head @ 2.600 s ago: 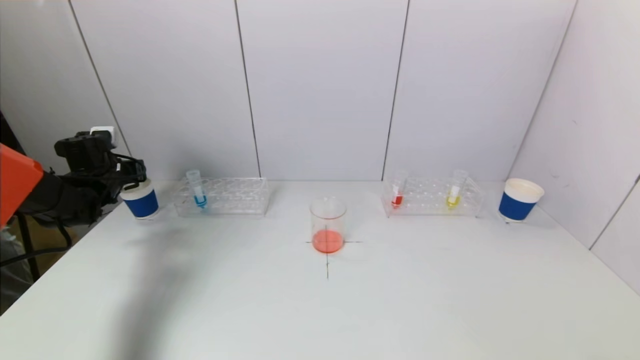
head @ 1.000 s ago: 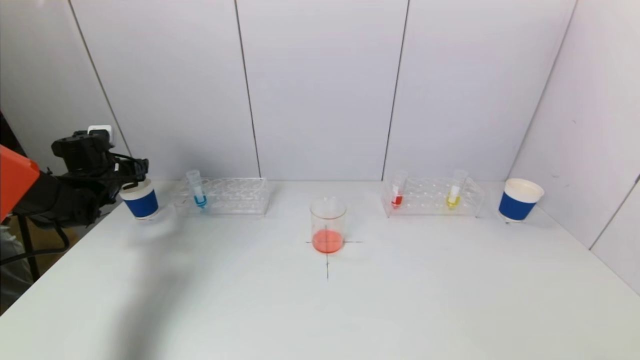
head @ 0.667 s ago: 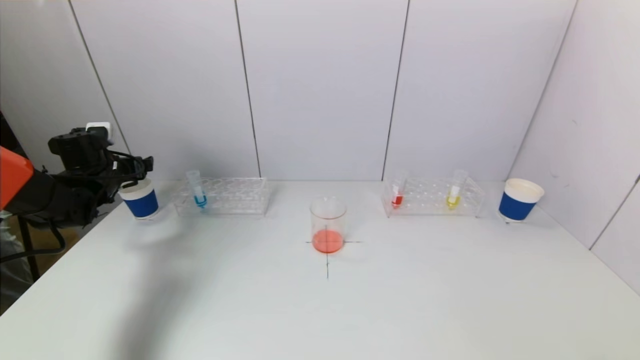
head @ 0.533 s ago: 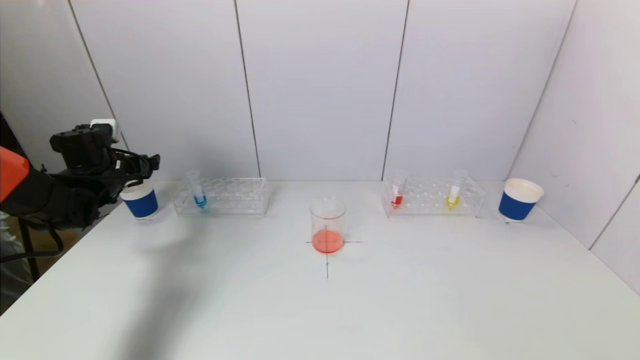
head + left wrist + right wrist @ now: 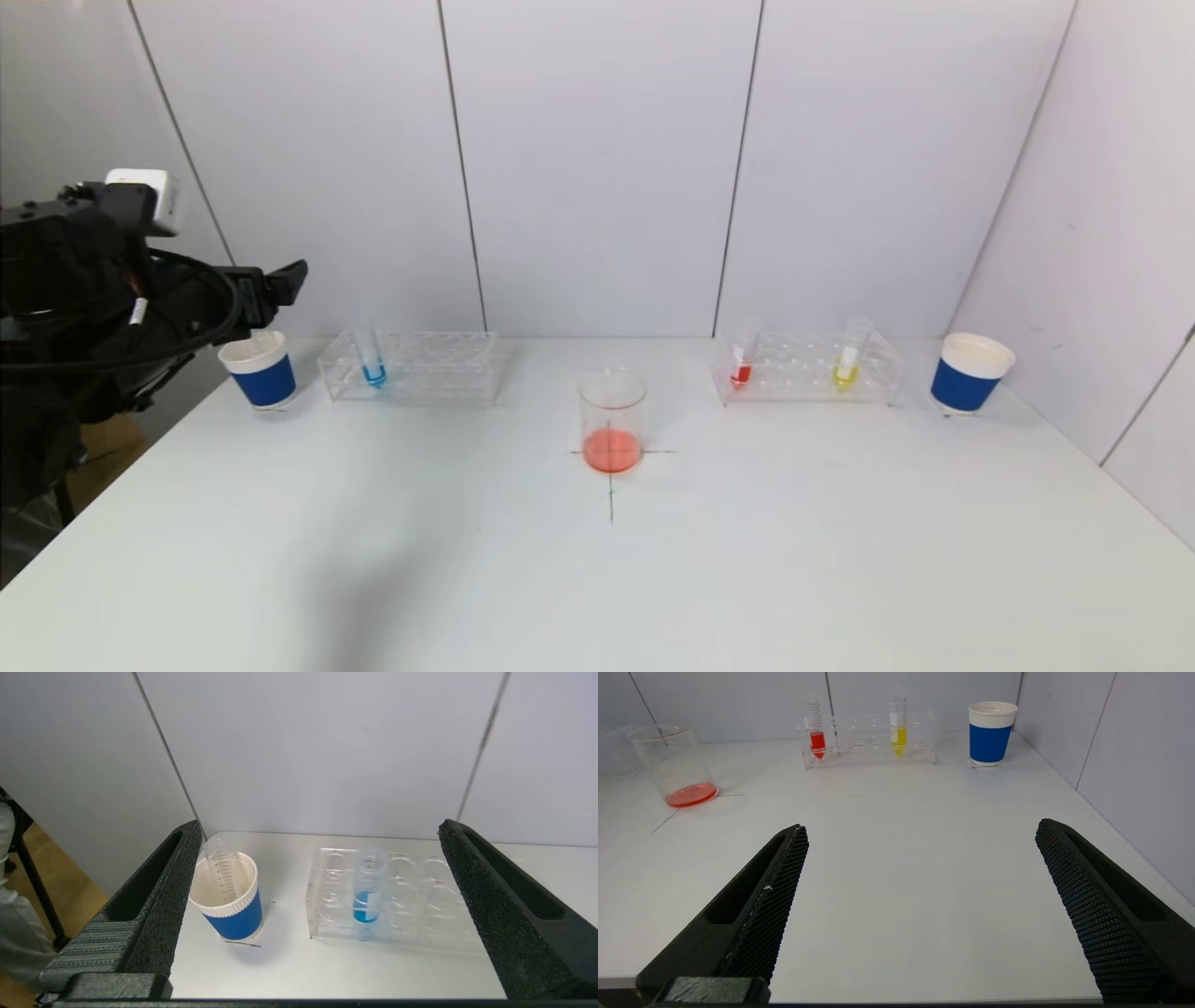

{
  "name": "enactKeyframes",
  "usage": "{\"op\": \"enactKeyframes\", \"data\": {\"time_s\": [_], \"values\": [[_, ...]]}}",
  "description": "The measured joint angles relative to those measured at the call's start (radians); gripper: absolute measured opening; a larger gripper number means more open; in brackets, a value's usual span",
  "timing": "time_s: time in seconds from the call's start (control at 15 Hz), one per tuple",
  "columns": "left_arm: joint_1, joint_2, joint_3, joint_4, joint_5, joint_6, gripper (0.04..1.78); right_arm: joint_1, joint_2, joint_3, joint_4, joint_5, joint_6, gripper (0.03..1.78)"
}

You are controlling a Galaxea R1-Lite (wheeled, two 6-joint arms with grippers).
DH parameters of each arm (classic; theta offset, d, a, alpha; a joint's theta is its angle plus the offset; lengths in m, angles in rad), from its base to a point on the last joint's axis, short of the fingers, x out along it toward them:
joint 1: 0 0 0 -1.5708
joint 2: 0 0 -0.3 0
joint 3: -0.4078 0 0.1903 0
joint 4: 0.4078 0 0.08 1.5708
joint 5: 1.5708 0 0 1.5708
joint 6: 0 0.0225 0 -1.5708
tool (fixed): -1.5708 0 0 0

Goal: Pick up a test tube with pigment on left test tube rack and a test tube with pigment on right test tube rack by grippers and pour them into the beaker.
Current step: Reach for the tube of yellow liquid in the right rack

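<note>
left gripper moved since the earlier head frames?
Yes. The left gripper has risen clear above the left blue cup, which it earlier hung right over; its jaws stand open and empty.

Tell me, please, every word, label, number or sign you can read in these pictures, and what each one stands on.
No text can be read anywhere.
Empty tube in the left blue cup: graduation ticks with figures, too small to read.
Blue tube in the left rack: ticks and a white patch, unreadable.
Red tube and yellow tube: ticks only.
Beaker: faint markings, unreadable.
Table: a drawn cross under the beaker, no letters.
</note>
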Motion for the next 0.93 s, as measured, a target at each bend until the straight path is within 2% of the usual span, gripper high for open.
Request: {"op": "enactKeyframes", "data": {"time_s": [0.33,0.53,0.73,0.93], "values": [[-0.04,-0.376,0.29,0.014,0.001,0.015,1.76,0.0,0.0,0.0,0.0,0.0,0.0,1.77],[-0.045,-0.62,0.426,0.087,-0.001,0.035,1.76,0.0,0.0,0.0,0.0,0.0,0.0,1.77],[-0.047,-0.907,0.486,0.279,-0.017,0.041,1.76,0.0,0.0,0.0,0.0,-0.001,0.0,1.77],[-0.048,-1.197,0.491,0.571,-0.06,0.039,1.76,0.0,0.0,0.0,0.0,0.0,0.0,1.77]]}}
